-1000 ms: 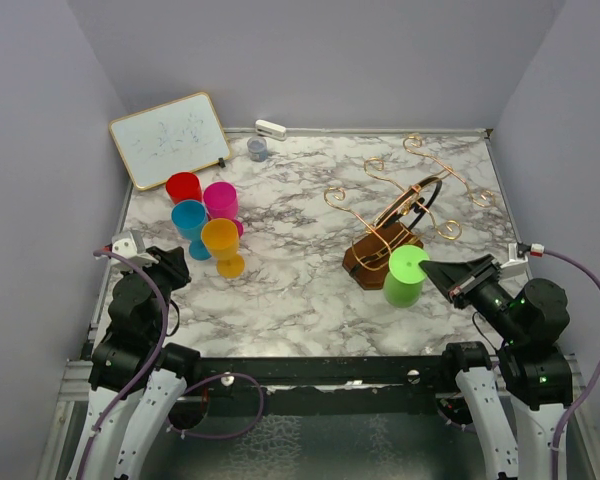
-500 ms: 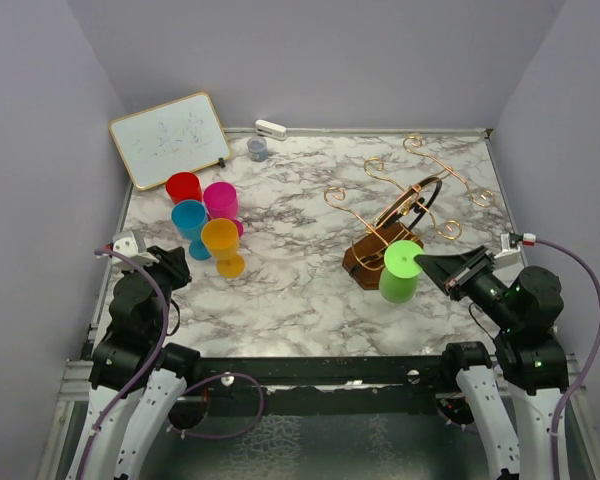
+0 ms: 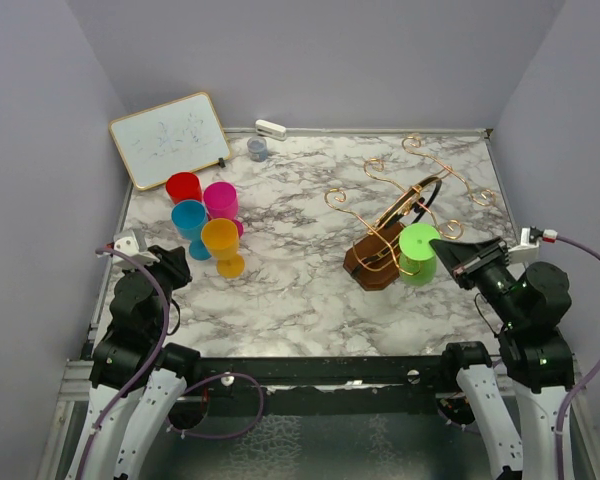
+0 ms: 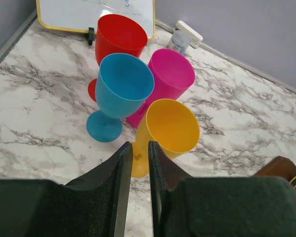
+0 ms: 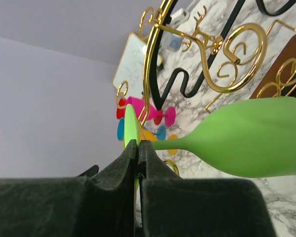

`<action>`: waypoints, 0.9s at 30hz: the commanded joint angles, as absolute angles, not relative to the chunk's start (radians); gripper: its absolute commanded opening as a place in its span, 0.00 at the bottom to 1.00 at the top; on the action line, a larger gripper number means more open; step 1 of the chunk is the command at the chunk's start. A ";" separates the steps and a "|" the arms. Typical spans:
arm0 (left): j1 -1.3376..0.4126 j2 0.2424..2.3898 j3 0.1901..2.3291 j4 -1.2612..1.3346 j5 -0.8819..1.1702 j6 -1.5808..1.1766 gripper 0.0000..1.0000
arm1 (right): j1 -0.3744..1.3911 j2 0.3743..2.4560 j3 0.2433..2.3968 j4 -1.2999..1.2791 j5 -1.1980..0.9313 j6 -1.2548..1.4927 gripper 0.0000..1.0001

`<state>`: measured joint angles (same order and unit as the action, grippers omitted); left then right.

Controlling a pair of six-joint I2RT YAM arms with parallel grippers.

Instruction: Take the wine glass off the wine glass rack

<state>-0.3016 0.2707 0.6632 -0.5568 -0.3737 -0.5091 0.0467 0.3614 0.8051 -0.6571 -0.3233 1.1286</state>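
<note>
Status: right gripper (image 5: 138, 145) clamped shut on the thin foot rim of the green wine glass (image 5: 246, 140), with stem and bowl sticking out ahead of the fingers. The wine glass rack (image 3: 373, 262) is just beyond the fingertips, copper curls close to the foot; contact unclear. Left gripper (image 4: 136, 163) has a narrow gap, nothing between. Orange cup (image 4: 170, 126) just ahead of its tips; blue cup (image 4: 123, 86), pink cup (image 4: 170, 74) and red cup (image 4: 119, 34) beyond.
</note>
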 commanded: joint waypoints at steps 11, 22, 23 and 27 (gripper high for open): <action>-0.305 0.285 0.675 -0.543 -0.345 -0.500 0.22 | 0.051 0.298 1.110 -0.968 -0.078 0.957 0.01; -0.305 0.283 0.675 -0.541 -0.341 -0.502 0.22 | 0.028 0.570 1.379 -0.783 -0.464 0.523 0.01; -0.305 0.283 0.675 -0.541 -0.340 -0.502 0.22 | 0.018 0.609 1.379 -0.752 -0.529 0.484 0.01; -0.305 0.281 0.675 -0.541 -0.342 -0.502 0.22 | 0.014 0.752 1.380 -0.579 -0.715 0.419 0.01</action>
